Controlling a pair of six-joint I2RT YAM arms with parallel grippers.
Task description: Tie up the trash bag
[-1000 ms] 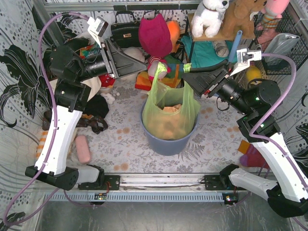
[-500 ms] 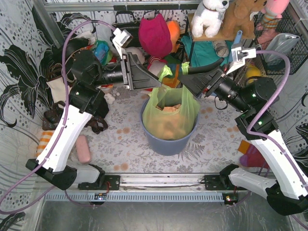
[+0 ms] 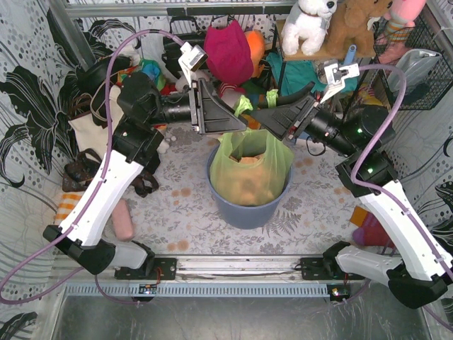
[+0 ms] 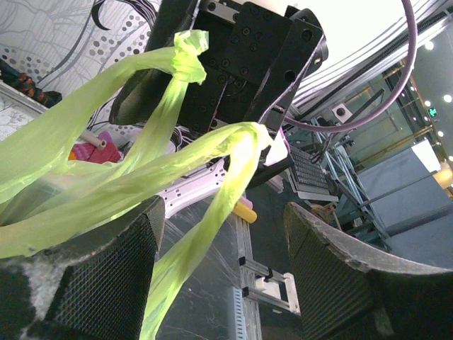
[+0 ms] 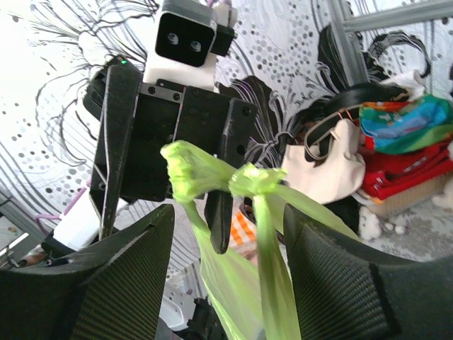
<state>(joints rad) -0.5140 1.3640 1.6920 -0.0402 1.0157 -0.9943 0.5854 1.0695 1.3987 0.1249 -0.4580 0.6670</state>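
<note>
The lime-green trash bag (image 3: 248,166) sits in a round blue-grey bin (image 3: 244,212), with tan paper (image 3: 244,180) showing through. Its two handle strips rise to knotted ends (image 3: 244,106) above the bin. My left gripper (image 3: 241,119) comes in from the left and my right gripper (image 3: 272,119) from the right, facing each other at the handles. In the left wrist view the gripper (image 4: 223,212) is open, with strips (image 4: 198,234) hanging between its fingers, close to the left one. In the right wrist view the gripper (image 5: 228,212) is open around two strips (image 5: 269,269).
Toys and bags crowd the back: a magenta bag (image 3: 228,49), a white plush dog (image 3: 308,25), a black handbag (image 3: 180,46). A wire basket (image 3: 417,57) stands at the right. A pink object (image 3: 122,219) and dark bags (image 3: 138,180) lie on the left floor.
My left arm has moved a little right to the bag's handles. My right gripper has shifted a little left, so both grippers now flank the raised strips.
</note>
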